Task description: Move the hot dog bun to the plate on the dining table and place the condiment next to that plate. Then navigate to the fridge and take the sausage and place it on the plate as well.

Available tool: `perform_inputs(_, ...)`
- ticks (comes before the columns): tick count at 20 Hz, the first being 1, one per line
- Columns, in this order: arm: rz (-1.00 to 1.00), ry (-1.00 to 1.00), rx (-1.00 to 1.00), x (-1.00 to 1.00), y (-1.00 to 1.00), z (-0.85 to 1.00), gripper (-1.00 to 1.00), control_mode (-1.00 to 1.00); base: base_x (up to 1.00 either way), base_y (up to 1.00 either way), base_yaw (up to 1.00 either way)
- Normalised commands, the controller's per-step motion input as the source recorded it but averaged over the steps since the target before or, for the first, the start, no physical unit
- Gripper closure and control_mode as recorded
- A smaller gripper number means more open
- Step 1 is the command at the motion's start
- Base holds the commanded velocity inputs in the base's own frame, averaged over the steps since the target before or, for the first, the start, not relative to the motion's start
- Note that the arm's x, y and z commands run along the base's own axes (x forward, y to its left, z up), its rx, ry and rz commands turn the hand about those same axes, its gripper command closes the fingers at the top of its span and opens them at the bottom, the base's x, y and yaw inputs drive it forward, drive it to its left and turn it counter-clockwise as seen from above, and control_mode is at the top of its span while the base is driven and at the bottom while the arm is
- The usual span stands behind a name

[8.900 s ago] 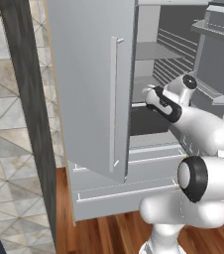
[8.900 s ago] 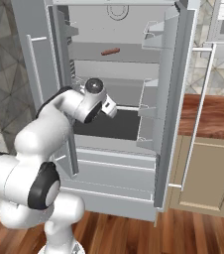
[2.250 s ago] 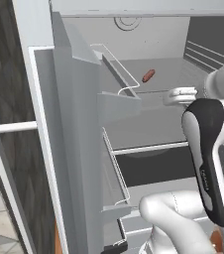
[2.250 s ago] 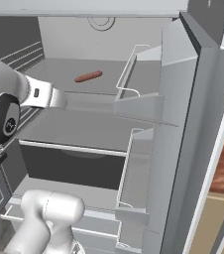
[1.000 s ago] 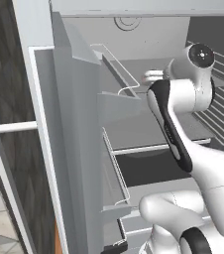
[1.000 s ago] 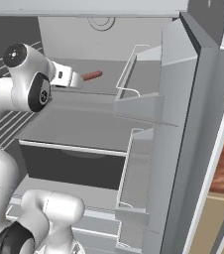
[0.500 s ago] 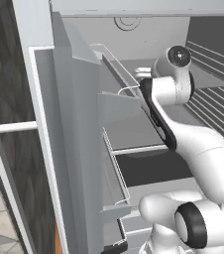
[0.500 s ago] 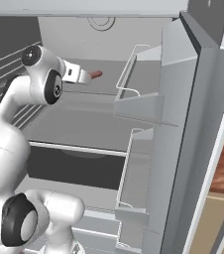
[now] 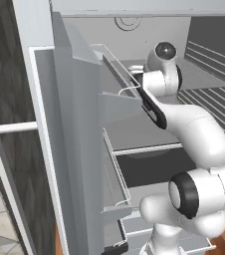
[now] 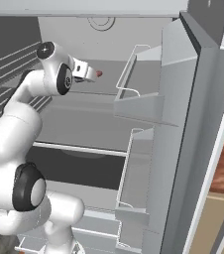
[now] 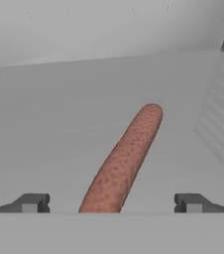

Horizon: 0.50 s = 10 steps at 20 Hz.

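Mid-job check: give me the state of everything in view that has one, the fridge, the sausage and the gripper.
fridge: door open, inner shelves and door racks exposed.
sausage: lying flat on the upper grey shelf, not gripped, running away from the hand between the two fingertips.
gripper: open wide, one fingertip on each side of the sausage's near end, touching neither side of it.

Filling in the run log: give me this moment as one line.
phase: reaching into fridge | gripper: open, straddling sausage | sausage: lying on upper shelf, not yet gripped
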Motion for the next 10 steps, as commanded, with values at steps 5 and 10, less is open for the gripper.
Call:
perform_inputs(5, -0.02, 0.00, 0.00, 0.53, -0.03, -0.18, -1.00, -1.00, 0.00, 0.00, 0.00)
perform_inputs(10, -0.02, 0.00, 0.00, 0.32, -0.15, -0.27, -1.00, -1.00, 0.00, 0.00, 0.00)
